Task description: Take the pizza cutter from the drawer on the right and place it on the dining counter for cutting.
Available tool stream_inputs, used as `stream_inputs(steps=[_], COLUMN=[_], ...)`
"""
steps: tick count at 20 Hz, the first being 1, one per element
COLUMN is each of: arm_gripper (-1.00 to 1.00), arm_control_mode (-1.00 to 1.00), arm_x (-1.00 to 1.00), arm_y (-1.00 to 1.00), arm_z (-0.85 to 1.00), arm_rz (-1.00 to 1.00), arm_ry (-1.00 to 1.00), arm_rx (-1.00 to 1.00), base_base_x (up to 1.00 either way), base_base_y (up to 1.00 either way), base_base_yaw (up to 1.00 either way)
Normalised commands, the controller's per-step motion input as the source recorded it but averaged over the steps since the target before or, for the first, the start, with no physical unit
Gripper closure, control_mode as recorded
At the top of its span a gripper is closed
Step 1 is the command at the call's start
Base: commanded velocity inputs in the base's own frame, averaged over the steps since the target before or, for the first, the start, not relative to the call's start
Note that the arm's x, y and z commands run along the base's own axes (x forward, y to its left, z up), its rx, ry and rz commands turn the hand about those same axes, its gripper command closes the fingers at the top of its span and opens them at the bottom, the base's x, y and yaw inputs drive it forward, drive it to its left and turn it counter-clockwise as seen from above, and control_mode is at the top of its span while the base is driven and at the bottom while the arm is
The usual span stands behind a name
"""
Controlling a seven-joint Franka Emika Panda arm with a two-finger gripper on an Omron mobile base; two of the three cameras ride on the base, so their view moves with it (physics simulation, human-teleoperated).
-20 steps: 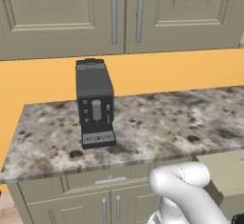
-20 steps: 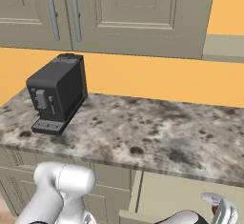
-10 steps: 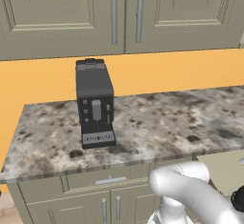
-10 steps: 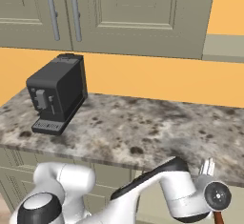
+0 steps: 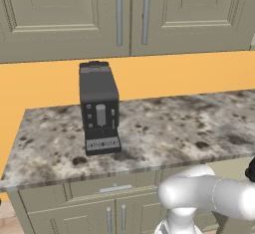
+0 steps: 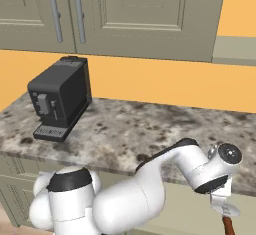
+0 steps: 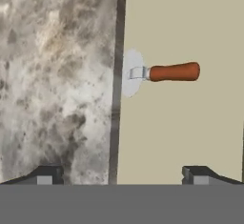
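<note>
Arm has swung right, so your fingers (image 7: 122,175) now hang spread near the pizza cutter (image 7: 162,72) in the drawer (image 7: 190,127). You can descend once you have moved across over its handle.

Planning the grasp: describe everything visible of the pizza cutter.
The pizza cutter lies flat on the drawer floor: a round silver blade, a short metal fork and a glossy reddish-brown handle. The blade points toward the granite worktop's edge. Nothing touches it but the drawer; the open gripper hangs above, empty.
</note>
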Motion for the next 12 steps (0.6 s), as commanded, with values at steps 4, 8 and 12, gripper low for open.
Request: stream_inputs(steps=[4,8,12], arm_gripper=[-1.0,-1.0,-1.0], arm_control_mode=[-1.0,-1.0,-1.0], arm_x=[-0.02,-0.33,-0.2], arm_y=[-0.36,-0.24,-0.01], arm_z=[-0.01,-0.09,-0.4], arm_rz=[0.35,0.4,0.4], arm_ry=[0.23,0.17,0.13], arm_rx=[-0.11,-0.18,-0.09], base_base_x=[0.0,0.0,0.0], base_base_y=[0.0,0.0,0.0], base_base_yaw=[0.0,0.0,0.0])
